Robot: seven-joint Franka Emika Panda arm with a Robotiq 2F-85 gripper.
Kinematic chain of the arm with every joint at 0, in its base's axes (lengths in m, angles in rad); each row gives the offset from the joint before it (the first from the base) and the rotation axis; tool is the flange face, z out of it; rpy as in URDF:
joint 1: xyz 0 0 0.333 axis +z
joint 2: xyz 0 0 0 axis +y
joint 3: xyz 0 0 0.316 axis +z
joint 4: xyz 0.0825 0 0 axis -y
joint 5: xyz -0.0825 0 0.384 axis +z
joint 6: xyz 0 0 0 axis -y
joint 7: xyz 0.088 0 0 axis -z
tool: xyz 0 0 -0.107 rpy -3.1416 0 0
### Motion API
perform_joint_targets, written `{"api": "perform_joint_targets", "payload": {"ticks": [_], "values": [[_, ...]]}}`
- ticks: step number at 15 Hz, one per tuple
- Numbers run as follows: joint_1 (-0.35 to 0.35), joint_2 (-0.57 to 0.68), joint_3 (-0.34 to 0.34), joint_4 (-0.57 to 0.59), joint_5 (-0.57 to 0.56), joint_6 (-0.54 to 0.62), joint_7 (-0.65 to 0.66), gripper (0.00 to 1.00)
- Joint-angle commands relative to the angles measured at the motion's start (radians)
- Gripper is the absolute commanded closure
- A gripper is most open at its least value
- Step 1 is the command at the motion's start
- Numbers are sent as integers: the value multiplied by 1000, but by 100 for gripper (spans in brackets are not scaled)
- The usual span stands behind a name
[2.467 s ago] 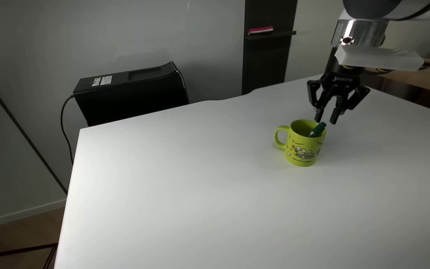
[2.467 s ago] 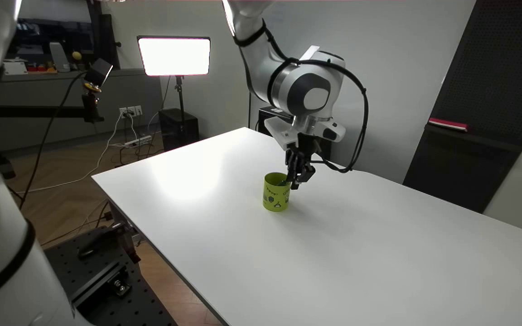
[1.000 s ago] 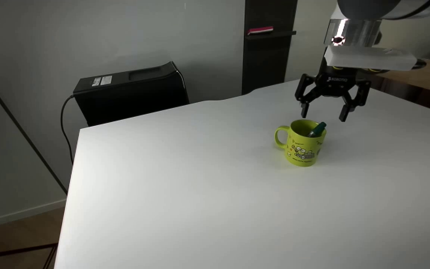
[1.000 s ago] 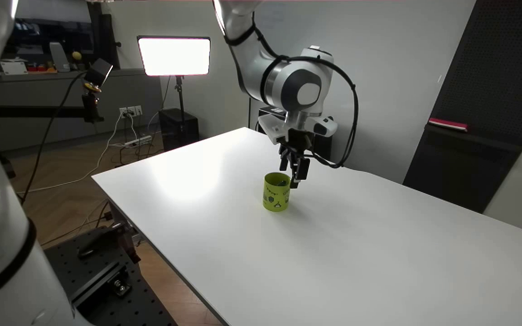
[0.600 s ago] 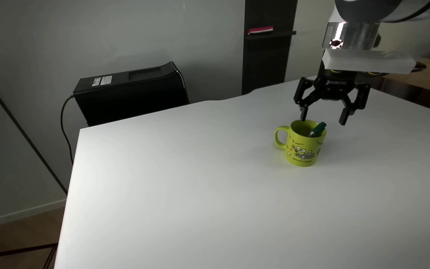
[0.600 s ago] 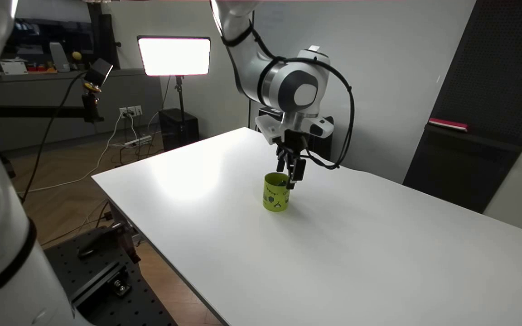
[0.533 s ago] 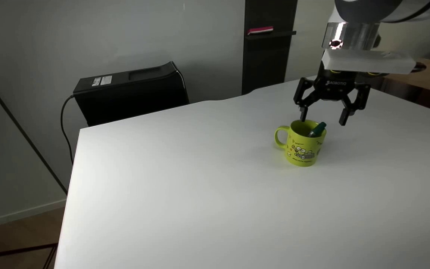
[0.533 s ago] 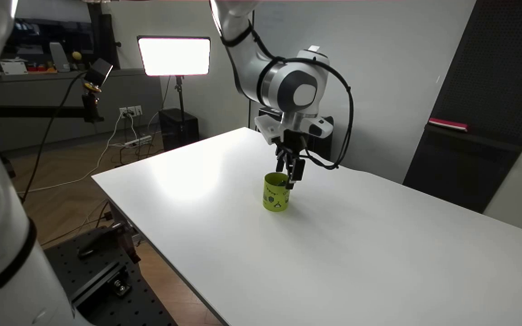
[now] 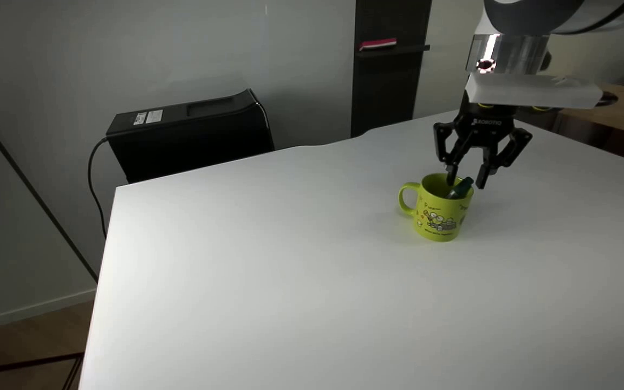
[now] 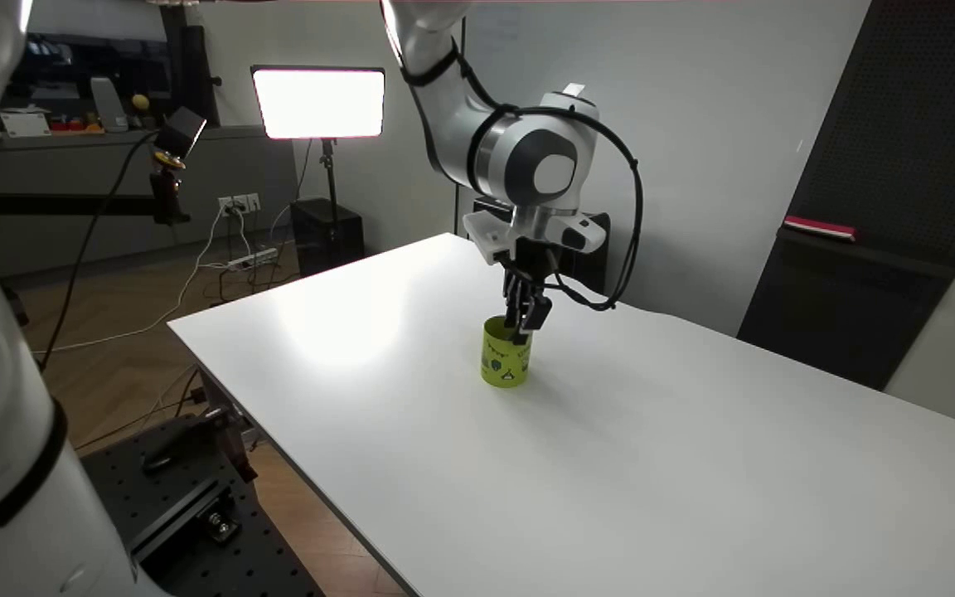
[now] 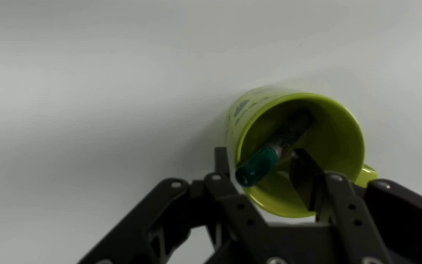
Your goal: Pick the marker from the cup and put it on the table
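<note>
My jaws stand apart, the marker between them

My gripper hangs over a yellow-green mug, jaws spread with a gap between the fingers, and the marker's green end lies in that gap, unpinched. In the wrist view one of my fingers stands just outside the mug's rim, while the other reaches over its mouth; whether that second tip dips below the rim, I cannot tell. The marker leans inside the mug, its green end propped at the rim and poking above it, its darker barrel slanting down within.

The mug stands upright on the white table, its handle on the same side as my finger over the mouth.

In an exterior view, past the table's edge, a black case with two pale labels sits before a grey wall. Farther back is a dark cabinet, a red-and-white item lying on its ledge. In an exterior view, well apart from the table, a lit panel glows on a slim stand.
</note>
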Motion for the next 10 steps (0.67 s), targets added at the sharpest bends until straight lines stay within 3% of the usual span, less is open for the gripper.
{"api": "perform_joint_targets", "payload": {"ticks": [1, 3, 4, 10], "values": [[14, -21, -12, -8, -16, -17, 37, 81], [15, -24, -13, -10, -19, -16, 37, 95], [14, -26, -12, -10, -19, -15, 36, 97], [27, -49, -22, 2, -54, -24, 49, 96]]}}
